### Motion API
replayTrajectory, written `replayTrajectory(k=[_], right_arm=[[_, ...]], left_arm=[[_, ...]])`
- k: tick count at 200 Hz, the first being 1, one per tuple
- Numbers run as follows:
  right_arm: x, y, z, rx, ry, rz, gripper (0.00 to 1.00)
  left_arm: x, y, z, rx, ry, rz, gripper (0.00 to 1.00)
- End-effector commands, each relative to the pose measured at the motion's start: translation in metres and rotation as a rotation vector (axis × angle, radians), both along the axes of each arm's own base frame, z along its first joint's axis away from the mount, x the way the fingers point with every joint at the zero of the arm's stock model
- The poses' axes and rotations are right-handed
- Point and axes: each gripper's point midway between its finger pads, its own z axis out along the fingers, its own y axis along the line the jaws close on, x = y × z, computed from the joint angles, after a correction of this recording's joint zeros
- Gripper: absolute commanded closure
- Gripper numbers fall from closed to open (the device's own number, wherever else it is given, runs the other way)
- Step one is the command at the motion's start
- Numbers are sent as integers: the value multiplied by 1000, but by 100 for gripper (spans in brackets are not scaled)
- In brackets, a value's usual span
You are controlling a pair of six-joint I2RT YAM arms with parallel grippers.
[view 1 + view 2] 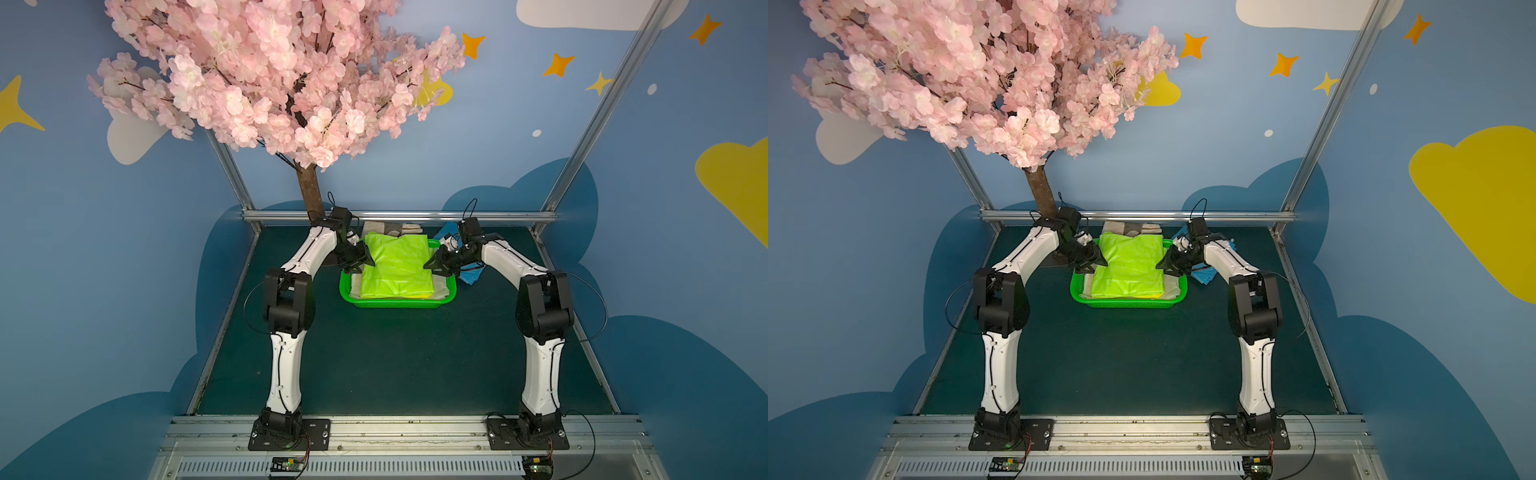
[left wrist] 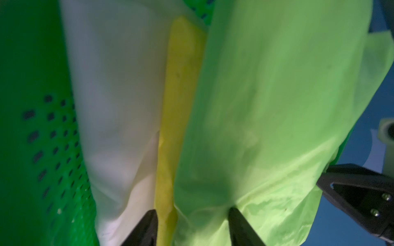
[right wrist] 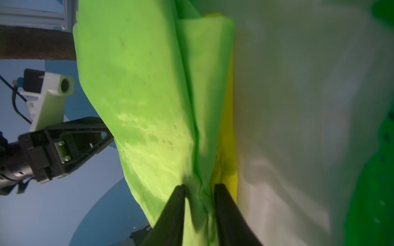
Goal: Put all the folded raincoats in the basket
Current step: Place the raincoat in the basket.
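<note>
Basically, on the dark surface [image 1: 395,365] the green basket [image 1: 395,304] is seen holding the folded lime raincoat [image 1: 395,266], laid atop a white sheet [image 2: 117,85] and a yellow layer [image 2: 181,95]; its far end appears to ride over the far rim. The left jaws are parted wide at one side edge, the yellow layer also between them. The right jaws are set narrow around a bunched fold; whether it is pinched cannot be told. Risk judged: on pull-back, slick fabric could be snagged by a tip and dragged open or out. The yellow layer could be tugged too. The overhanging end could be dragged out by its own weight.
</note>
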Motion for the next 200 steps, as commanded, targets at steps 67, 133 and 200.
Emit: replayTrajectory(k=[67,133,200], right_arm=[[19,11,101,181,-139,6,79],[60,53,64,230,-53,-12,100],[58,43,5,28,-23,-27,100]], left_arm=[[18,-15,80,-126,-198,-17,64],[62,-26,38,-157,-177,12,93],[65,-21,6,-108,-116,30,90]])
